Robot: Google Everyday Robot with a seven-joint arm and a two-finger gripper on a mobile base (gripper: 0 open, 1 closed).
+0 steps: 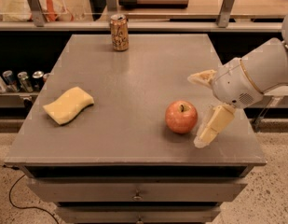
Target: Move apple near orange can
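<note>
The red-orange apple [181,117] sits on the grey table [134,69] at the front right. The orange can [119,32] stands upright at the table's far edge, left of centre, well away from the apple. My gripper [195,110] reaches in from the right, low over the table, right beside the apple. It is open, with one pale finger [201,77] behind and to the right of the apple and the other finger [213,125] at its front right. The apple lies at the mouth of the gripper, and nothing is held.
A wavy yellow sponge [69,105] lies at the table's left. Several silvery cans [20,80] stand in a row on a low shelf left of the table. A railed counter [218,24] runs behind. Drawers [134,195] sit under the table's front edge.
</note>
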